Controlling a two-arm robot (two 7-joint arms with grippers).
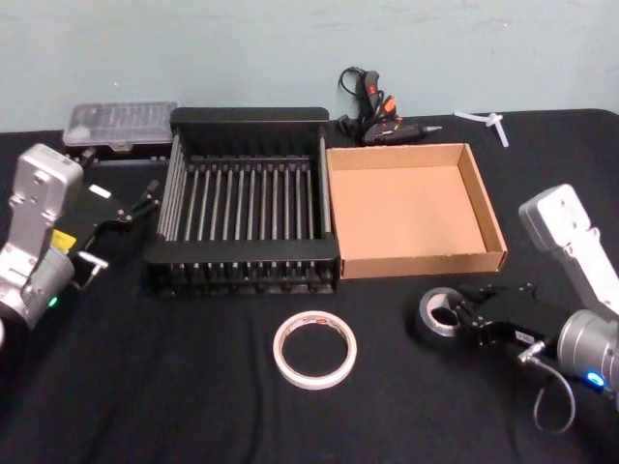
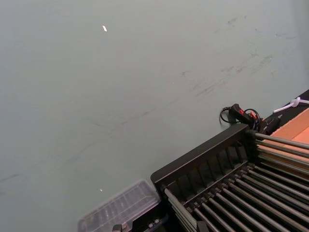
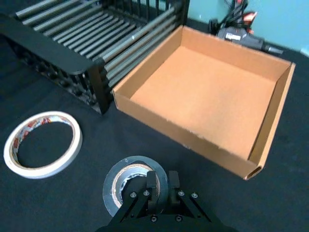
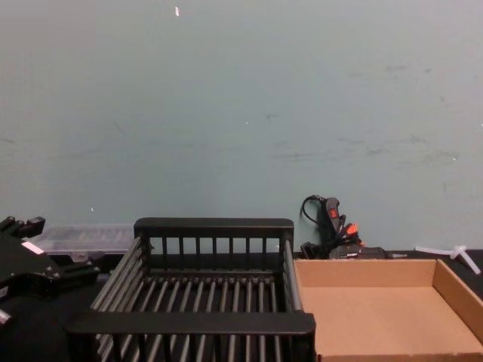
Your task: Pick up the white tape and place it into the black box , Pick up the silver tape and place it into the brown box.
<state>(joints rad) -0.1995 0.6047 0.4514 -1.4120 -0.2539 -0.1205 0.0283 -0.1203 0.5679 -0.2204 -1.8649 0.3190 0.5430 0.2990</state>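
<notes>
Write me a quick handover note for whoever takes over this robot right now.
Right pincer: closed on the wall of the silver tape, which is just off the table in front of the brown box.
Left pincer: beside the black box on its left, holding nothing.
White tape: flat on the table in front of the black box.
Done: neither tape is boxed.
Left: lift the silver tape into the brown box, then put the white tape in the black box.

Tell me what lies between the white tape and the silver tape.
Nothing: in the head view, only bare black tablecloth separates the white tape from the silver tape.
</notes>
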